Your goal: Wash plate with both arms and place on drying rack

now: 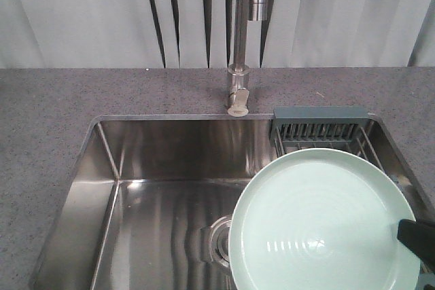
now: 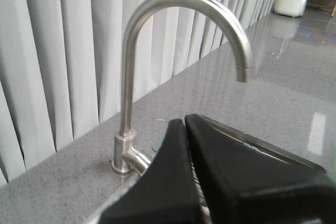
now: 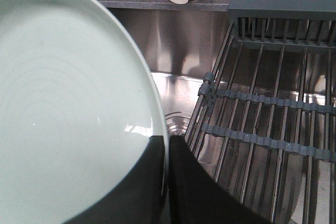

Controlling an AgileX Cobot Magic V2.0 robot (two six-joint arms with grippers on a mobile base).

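The pale mint-green plate (image 1: 319,225) hangs over the right side of the steel sink, tilted face up, partly covering the drying rack (image 1: 319,129). My right gripper (image 3: 168,142) is shut on the plate's rim (image 3: 63,103); its black tip shows in the front view (image 1: 416,236) at the plate's right edge. In the right wrist view the rack (image 3: 262,129) of steel rods lies just right of the plate. My left gripper (image 2: 185,121) is shut and empty, raised near the tap (image 2: 173,51), away from the plate.
The sink basin (image 1: 156,208) has a drain (image 1: 217,239) left of the plate. The tap (image 1: 241,45) stands at the back edge. Grey speckled counter (image 1: 47,113) surrounds the sink. White vertical blinds (image 1: 88,11) hang behind.
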